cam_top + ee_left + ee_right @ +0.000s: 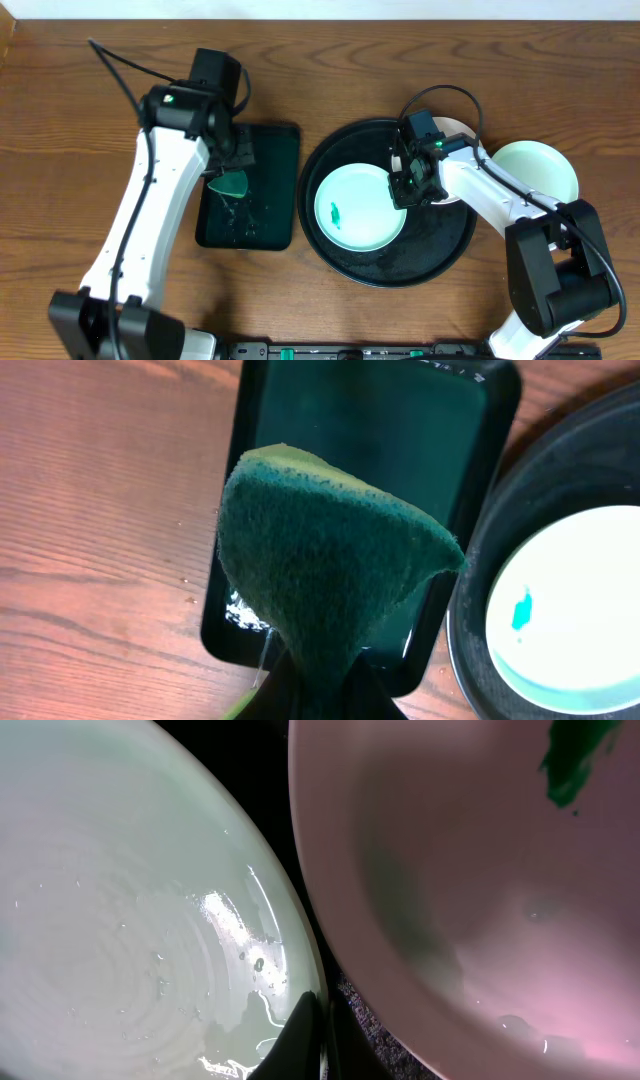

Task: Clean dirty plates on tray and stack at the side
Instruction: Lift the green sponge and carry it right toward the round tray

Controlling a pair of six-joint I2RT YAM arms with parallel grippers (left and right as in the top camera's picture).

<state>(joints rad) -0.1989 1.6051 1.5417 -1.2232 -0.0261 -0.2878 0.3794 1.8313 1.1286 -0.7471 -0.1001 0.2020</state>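
Left fingers (229,172) are clamped down tight on a green scrubbing sponge (330,560). It's got a yellow backing and it bunches into a cone shape where it's pinched. The sponge is hanging over the small rectangular dark green tray (270,205), which has some wet shiny spots on its lower end.

Right fingers (305,1030) are closed all the way, tips together. From the wrist cam the tip sits right at the rim of the mint plate on the tray (120,900), in the gap between it and the white plate (480,900). Honestly can't tell if anything is actually pinched in there.

Going outward: that mint plate looks wet and glossy, and it's lying flat in the left-middle of the big round black tray (400,268). There's a little green smear (333,213) on it. The white plate is just beside it toward the tray's upper right and mostly hidden under the right arm in the overhead shot. It has its own dark green smudge (575,760) near the edge.

The second mint plate (540,170) is off the tray, sitting on the wooden counter (80,120) just to the right of it, and looks clean. The green tray and black tray sit side by side, close but not touching.
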